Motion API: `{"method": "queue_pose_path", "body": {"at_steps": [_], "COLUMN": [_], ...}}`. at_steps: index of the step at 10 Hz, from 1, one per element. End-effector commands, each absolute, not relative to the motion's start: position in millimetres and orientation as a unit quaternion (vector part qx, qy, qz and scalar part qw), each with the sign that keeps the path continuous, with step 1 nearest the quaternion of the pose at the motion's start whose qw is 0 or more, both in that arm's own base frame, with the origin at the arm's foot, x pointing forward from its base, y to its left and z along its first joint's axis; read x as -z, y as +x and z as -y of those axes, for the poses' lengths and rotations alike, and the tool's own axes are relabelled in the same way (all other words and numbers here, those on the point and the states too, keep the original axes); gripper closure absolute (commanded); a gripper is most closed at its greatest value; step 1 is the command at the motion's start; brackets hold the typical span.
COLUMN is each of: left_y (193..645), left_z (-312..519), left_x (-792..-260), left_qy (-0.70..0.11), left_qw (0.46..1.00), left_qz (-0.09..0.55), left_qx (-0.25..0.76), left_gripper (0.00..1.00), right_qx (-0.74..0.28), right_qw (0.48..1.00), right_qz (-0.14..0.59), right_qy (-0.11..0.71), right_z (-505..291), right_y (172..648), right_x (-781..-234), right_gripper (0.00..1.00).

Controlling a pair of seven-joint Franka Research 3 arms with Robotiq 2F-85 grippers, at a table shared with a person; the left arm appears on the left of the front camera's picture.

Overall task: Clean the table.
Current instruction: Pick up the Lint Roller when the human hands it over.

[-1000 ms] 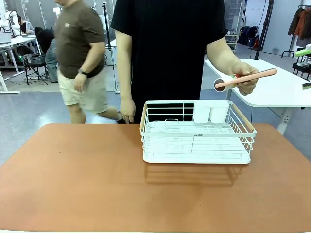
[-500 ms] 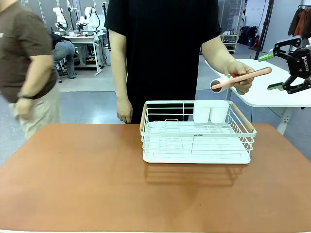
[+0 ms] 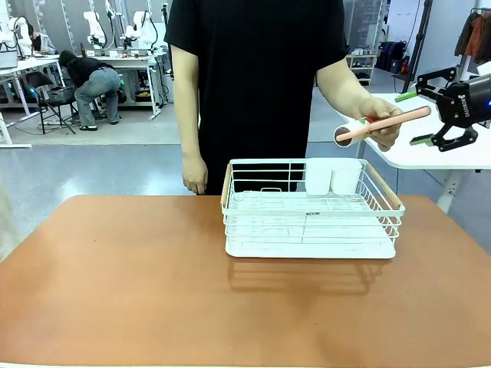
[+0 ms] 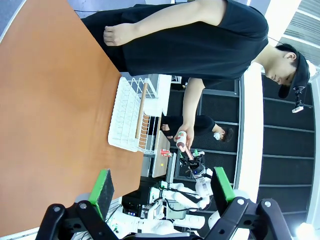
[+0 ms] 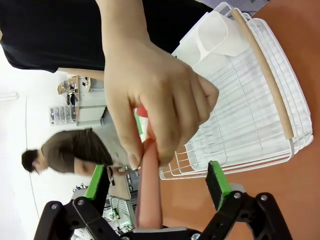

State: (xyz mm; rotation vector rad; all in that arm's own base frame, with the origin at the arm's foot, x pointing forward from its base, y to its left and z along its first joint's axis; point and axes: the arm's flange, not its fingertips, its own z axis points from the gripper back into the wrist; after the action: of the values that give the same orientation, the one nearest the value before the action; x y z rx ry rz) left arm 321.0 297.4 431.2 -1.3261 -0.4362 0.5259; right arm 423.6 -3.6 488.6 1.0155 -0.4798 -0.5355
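Observation:
The reddish-brown table [image 3: 138, 291] carries a white wire rack [image 3: 311, 222]. Behind it a person in black holds out a roller with a pink handle [image 3: 395, 120] in one hand [image 3: 381, 126]. My right gripper [image 3: 414, 118] hangs in the air at the right, open, its green pads above and below the handle's free end without closing on it. In the right wrist view the handle [image 5: 149, 200] runs between the open fingers of the right gripper [image 5: 156, 181], below the hand [image 5: 155, 100]. The left gripper [image 4: 162, 185] is open and holds nothing, high over the table [image 4: 50, 100].
Two white cups [image 3: 332, 175] stand in the rack's back right corner. A smaller white-topped table [image 3: 445, 149] stands behind my right gripper. The person's other hand [image 3: 194, 175] hangs at the far table edge. Other people and workbenches are far back left.
My right gripper came in from the right and moved left and down around the handle's end. A person in brown walked out of view at the left.

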Motion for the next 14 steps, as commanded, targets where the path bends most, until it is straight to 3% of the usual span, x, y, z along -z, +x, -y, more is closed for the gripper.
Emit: {"method": "queue_pose_path", "body": {"at_steps": [1,7,8,11,12,13,14], "left_y": [316.3,316.3,316.3,316.3,316.3,316.3,316.3], "left_z": [-298.0,-298.0,-298.0,-298.0,-298.0,-298.0,-298.0], "left_x": [-430.9,-430.9,-430.9,-430.9,-430.9,-430.9,-430.9], "left_qy": [-0.609,-0.609,-0.609,-0.609,-0.609,-0.609,-0.609], "left_qw": [0.732,0.732,0.732,0.732,0.732,0.732,0.732], "left_qz": [0.198,0.198,0.198,0.198,0.198,0.198,0.198], "left_qx": [-0.232,-0.232,-0.232,-0.232,-0.232,-0.232,-0.232], "left_gripper": [0.00,0.00,0.00,0.00,0.00,0.00,0.00], "right_qx": [0.252,0.250,0.236,0.231,0.231,0.231,0.232], "right_qw": [0.805,0.805,0.808,0.808,0.808,0.809,0.810], "right_qz": [0.232,0.225,0.227,0.231,0.233,0.234,0.234], "right_qy": [0.484,0.488,0.490,0.490,0.489,0.487,0.485], "right_z": [-4.4,-0.2,1.2,3.1,3.6,3.2,3.1], "right_y": [427.4,426.4,425.6,424.9,424.9,424.5,424.6], "right_x": [-489.6,-490.6,-490.5,-490.8,-491.2,-491.4,-491.0], "right_gripper": [0.00,0.00,0.06,0.39,0.45,0.59,0.65]}}
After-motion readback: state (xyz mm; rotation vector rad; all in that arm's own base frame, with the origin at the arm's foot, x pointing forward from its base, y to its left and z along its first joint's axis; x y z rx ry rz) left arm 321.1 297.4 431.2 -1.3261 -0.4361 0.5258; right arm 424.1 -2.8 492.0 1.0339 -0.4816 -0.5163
